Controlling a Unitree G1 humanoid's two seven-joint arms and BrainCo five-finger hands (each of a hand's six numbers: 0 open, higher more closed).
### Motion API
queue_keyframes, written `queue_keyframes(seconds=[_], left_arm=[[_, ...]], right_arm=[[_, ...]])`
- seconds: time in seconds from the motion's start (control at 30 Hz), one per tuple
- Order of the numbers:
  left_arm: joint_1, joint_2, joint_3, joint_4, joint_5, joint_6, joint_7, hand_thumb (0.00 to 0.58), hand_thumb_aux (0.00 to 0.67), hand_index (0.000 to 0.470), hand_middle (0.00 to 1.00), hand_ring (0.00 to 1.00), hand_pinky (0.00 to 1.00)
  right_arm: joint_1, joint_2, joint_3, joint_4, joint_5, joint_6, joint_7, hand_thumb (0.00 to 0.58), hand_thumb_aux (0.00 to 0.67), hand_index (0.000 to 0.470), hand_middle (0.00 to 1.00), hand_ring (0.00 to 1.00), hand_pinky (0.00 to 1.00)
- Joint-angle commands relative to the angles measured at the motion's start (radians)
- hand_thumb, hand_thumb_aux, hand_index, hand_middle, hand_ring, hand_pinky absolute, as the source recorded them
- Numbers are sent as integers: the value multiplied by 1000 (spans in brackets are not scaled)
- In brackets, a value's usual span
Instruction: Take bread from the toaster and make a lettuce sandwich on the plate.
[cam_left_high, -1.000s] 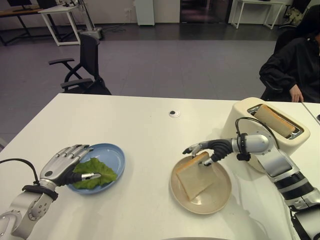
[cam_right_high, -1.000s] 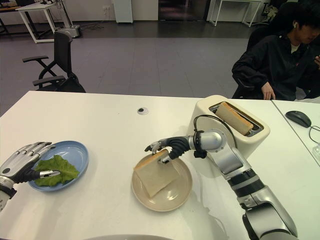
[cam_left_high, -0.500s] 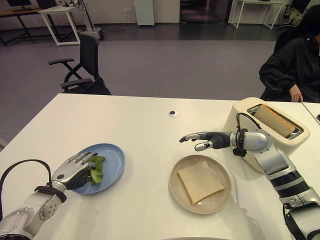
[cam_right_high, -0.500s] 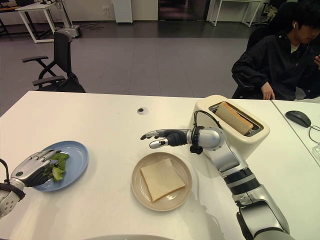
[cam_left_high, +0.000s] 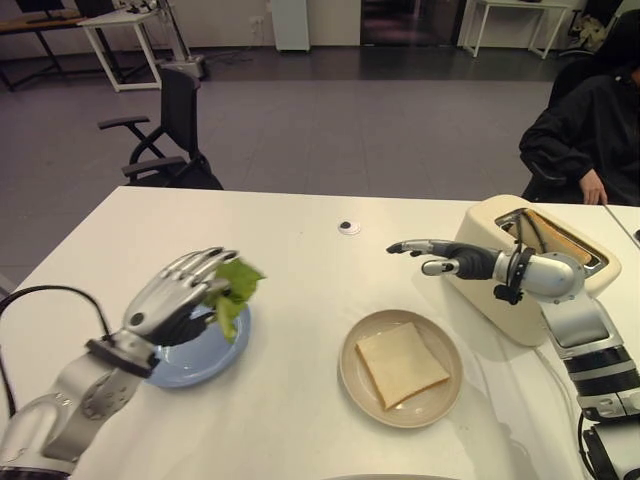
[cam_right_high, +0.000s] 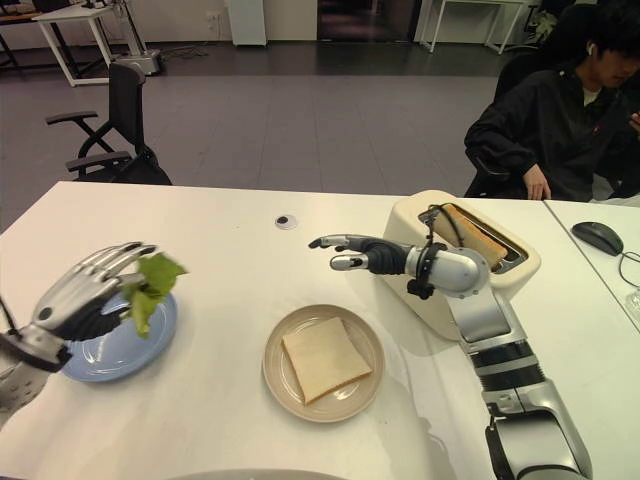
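Lettuce, a crinkled green leaf, hangs clamped in the left hand above the round blue plate, due next for the white bread slice on the beige plate, while the right hand, spread and empty, hovers by the cream toaster.

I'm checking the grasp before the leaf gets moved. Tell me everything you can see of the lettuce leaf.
The lettuce leaf is a single bright green piece, crinkled and thin, and looks soft. The left hand grips it, with the fingers curled around its inner part. The free end sticks out to the right and droops. It hangs over the blue plate and appears clear of it. Only the hand touches it.
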Motion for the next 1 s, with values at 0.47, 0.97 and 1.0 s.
queue_keyframes(seconds=[0.47,0.97,1.0], left_arm=[[-299,-432,-563,242,373,124,-60,578,631,442,0,0,0],[-221,-334,-522,63,323,106,-130,0,0,0,0,0,0],[-217,-333,-508,47,295,105,-132,0,0,0,0,0,0]], right_arm=[[42,8,-12,18,1,-49,-13,0,0,0,0,0,0],[26,-12,-76,6,-134,-172,-206,0,0,0,0,0,0],[32,-20,-133,-31,-156,-184,-273,0,0,0,0,0,0]])
